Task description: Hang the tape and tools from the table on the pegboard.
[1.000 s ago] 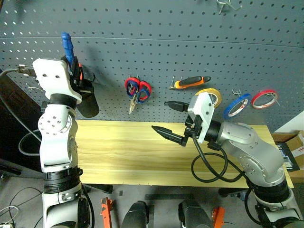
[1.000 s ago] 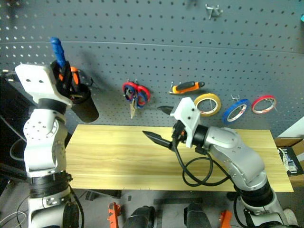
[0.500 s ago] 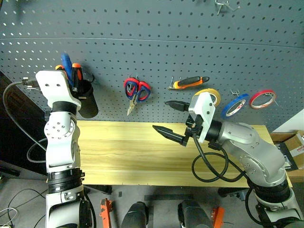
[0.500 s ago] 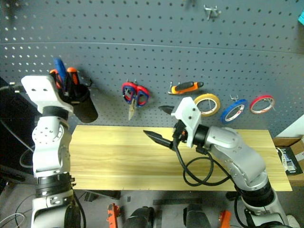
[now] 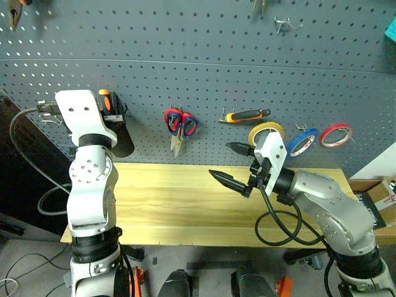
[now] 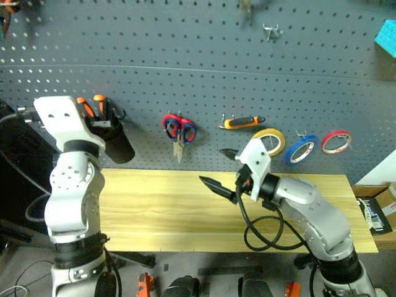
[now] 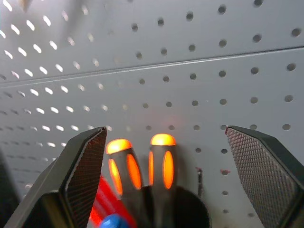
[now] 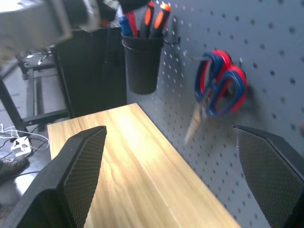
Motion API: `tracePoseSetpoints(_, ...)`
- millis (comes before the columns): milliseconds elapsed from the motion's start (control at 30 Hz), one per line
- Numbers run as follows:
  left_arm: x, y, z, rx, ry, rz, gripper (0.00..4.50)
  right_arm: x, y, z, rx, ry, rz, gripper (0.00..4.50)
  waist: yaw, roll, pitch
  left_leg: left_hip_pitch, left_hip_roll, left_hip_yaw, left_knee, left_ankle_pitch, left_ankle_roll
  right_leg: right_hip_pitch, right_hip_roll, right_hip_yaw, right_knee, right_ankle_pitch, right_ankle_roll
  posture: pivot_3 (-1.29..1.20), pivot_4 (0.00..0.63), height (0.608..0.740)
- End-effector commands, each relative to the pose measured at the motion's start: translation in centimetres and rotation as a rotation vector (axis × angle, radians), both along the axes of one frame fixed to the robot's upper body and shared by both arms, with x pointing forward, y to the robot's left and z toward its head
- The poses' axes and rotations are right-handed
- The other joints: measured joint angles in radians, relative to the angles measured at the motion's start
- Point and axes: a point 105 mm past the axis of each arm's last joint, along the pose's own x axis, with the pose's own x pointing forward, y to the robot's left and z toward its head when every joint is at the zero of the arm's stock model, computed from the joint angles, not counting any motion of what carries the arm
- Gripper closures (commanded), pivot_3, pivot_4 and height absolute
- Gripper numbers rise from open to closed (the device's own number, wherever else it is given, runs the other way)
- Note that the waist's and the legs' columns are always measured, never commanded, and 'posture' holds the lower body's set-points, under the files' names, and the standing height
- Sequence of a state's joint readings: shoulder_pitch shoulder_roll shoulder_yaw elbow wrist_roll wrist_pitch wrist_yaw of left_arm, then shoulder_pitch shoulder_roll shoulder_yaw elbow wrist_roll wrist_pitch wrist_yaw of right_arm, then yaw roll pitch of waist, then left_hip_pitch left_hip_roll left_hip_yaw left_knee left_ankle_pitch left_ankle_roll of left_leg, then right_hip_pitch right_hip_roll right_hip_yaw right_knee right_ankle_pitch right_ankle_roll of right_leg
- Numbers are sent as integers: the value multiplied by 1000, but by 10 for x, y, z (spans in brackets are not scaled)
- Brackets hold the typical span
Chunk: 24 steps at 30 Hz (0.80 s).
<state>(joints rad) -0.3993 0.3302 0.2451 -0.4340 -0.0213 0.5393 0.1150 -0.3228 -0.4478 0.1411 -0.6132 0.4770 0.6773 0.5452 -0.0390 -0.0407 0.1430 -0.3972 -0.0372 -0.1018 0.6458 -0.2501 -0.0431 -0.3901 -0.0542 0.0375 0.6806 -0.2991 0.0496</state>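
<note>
Upper left of the head view: we list the pegboard, dark grey, its holes running across the whole frame; a tool at the very top left corner is cut off and we cannot name it.

Left: the left gripper is raised before a black cup hung on the board. In the left wrist view its two fingers stand wide apart, released, grasping nothing. Between them we see two orange-and-black handles standing in the cup, and a blue handle tip, cut off by the frame edge; we take it for the screwdriver but cannot confirm it. In the head view the white arm housing hides most of the cup's contents.

Centre: one pair of scissors hangs on one hook, its handles red and blue.

Centre right: an orange-and-black handled tool lies across hooks; its working end is hard to make out.

Right: the right gripper hovers over the table, fingers spread, empty. The yellow tape hangs on the board, partly hidden behind that wrist. Beside it hang the blue tape and the red tape.
</note>
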Motion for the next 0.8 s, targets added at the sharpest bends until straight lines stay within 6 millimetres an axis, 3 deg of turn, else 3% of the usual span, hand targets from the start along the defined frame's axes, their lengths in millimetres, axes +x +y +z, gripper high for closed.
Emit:
tracePoseSetpoints(33, -11, -13, -45, 11, 127, -103, 255, 7, -14, -18, 29, -12, -161, 0, 1, 2, -26, 1, 0, 0, 0, 0, 0, 1, 0, 0, 0, 0, 0, -2, 32, 740)
tracePoseSetpoints(100, -17, -13, -84, -6, 244, -141, 255, 16, -29, -42, 40, 22, -305, 0, 6, 5, -41, 5, 0, 2, -1, -1, 0, 4, 0, 2, 0, 0, 0, -6, 14, 740)
tracePoseSetpoints(267, -16, -4, -136, -21, 408, -160, 255, 31, -69, -85, 40, 52, -569, 0, 16, 6, -53, 21, -3, 3, 0, -2, 4, 20, 4, 1, 0, 0, 0, -17, 0, 740)
tracePoseSetpoints(433, 0, 7, -160, -25, 486, -172, 255, 41, -111, -121, 32, 125, -758, 0, 13, 9, -60, 50, -2, 5, -1, 0, 5, 44, 4, 2, -3, -6, -1, -39, 0, 740)
tracePoseSetpoints(667, 20, 5, -192, -32, 588, -246, 255, 54, -172, -159, -5, 215, -1034, 0, 6, 13, -73, 48, -3, 4, -2, -1, 5, 46, 3, 4, -2, 0, 1, -57, 0, 740)
tracePoseSetpoints(800, 28, 1, -195, -17, 575, -262, 255, 58, -189, -164, -14, 220, -1084, 0, 3, 15, -75, 47, -2, 5, -4, -2, 5, 44, 3, 4, -2, -1, 0, -61, 0, 740)
